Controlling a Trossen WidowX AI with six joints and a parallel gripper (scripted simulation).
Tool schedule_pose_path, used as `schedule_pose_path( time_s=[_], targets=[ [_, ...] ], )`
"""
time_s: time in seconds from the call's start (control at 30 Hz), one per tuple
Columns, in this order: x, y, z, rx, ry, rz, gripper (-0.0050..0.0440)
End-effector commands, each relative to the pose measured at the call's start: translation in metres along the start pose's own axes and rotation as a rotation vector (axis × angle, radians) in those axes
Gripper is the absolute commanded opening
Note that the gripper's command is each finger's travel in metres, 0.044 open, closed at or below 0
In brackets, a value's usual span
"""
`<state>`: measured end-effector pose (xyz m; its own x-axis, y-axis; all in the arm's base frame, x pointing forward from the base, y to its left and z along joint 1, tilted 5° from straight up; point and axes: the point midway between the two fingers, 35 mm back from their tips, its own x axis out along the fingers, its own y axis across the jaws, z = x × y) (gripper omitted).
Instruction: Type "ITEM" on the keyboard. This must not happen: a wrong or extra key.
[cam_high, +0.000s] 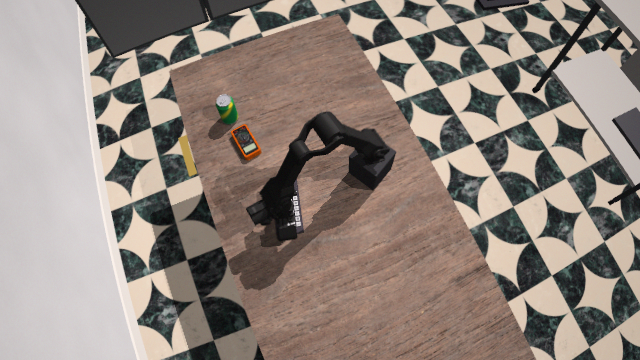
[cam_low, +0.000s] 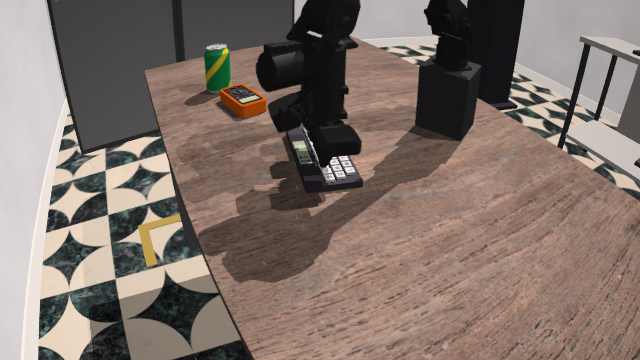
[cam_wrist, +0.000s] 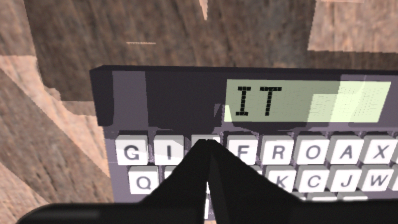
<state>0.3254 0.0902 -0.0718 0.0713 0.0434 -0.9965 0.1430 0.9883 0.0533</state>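
A small dark keyboard with white keys lies on the wooden table. Its green display reads "IT". My gripper is shut with nothing in it. Its joined fingertips point down onto the top key row, on the key between the I key and the F key. That key is hidden under the tips. The fingers cover part of the lower rows.
An orange multimeter and a green soda can stand at the far left of the table. The arm's black base sits to the right of the keyboard.
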Motion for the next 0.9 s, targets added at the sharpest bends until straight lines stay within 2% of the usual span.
schedule_pose_path(
  time_s=[0.0, 0.43, 0.67, 0.87],
  targets=[
    [0.001, 0.001, 0.000, -0.001, -0.002, 0.003, -0.0050],
    [-0.004, 0.003, 0.004, -0.001, -0.017, 0.009, -0.0050],
    [-0.045, 0.005, 0.009, -0.003, -0.036, 0.020, -0.0050],
    [-0.039, 0.002, 0.004, -0.001, -0.015, 0.011, -0.0050]
  ],
)
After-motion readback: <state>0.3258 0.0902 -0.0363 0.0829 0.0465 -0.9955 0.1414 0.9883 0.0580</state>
